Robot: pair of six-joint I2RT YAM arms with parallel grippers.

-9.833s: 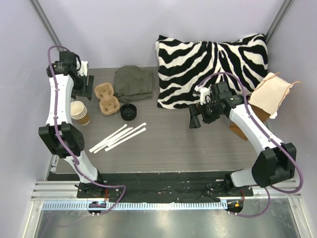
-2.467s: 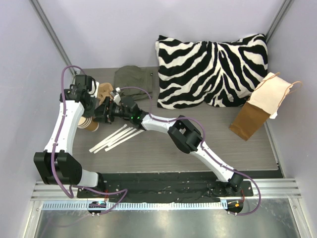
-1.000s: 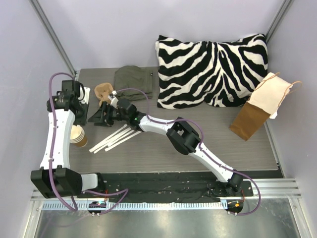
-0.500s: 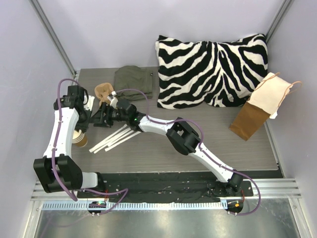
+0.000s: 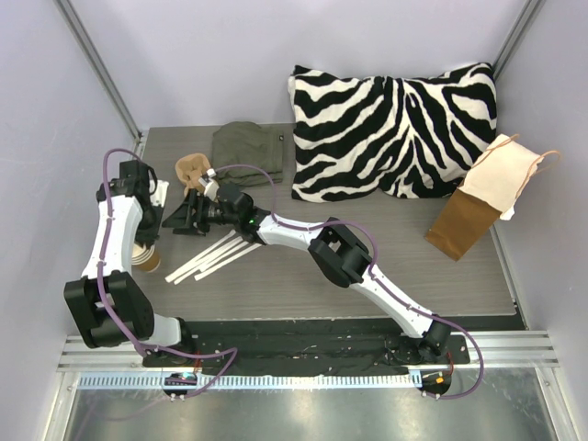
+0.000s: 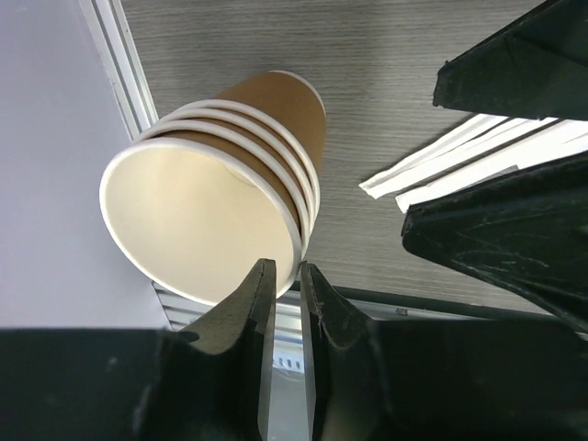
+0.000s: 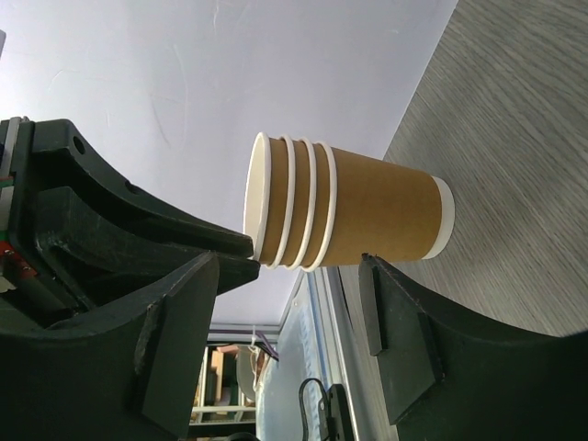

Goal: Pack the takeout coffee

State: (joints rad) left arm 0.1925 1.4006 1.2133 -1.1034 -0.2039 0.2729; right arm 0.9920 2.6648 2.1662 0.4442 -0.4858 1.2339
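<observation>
**Two grippers around one stack of cups**

The stack of coffee cups [image 6: 276, 106], four brown cups nested together, stands on the table [image 5: 367, 266] at its left edge, next to the metal rail and the wall.

The left wrist view looks down into the pale inside of the top cup. There the left gripper [image 6: 285, 268] straddles that cup's rim, one finger inside and one outside, with only a narrow gap between them. From this view I cannot tell whether they already pinch the rim.

The right wrist view shows the same stack from the side, upright, its four white rims layered at the top. The right gripper [image 7: 291, 260] is partly open, and its two fingers frame the stack without touching it. The tip of the left gripper meets the top rim from above.

Only the overhead view shows the wider layout:
- The right arm reaches across the whole table to the left side.
- The left arm covers most of the stack.
- White sticks [image 5: 219, 254] lie just beside the cups.
- A pulp cup carrier [image 5: 190, 168] sits farther back, partly hidden.
- A green cloth [image 5: 246, 147], a zebra pillow [image 5: 395, 115] and a brown paper bag [image 5: 464, 220] stand well apart to the right.
</observation>
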